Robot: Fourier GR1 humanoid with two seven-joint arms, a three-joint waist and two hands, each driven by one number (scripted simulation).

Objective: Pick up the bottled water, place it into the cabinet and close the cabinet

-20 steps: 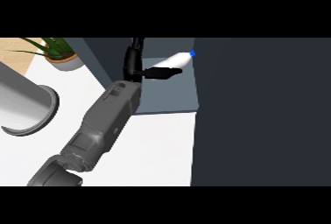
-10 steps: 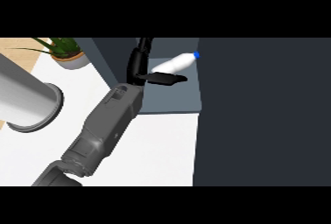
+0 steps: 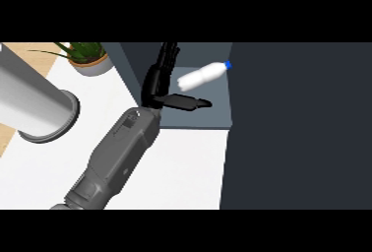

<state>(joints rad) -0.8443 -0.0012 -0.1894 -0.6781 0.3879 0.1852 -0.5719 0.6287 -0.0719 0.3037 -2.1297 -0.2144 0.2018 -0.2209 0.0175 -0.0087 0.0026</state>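
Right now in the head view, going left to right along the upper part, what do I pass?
Grey cylinder → potted plant → hand → bottled water → dark cabinet door.

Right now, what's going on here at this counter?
One grey forearm reaches up from the lower edge into the open cabinet, and its black hand is beside the bottled water. The bottle lies tilted inside the cabinet, blue cap toward the dark door on the right. The fingers look mostly straight and not wrapped round the bottle, so it seems to be out of the hand's hold. The door is not yet closed. A potted plant and a grey cylinder stand on the counter to the left.
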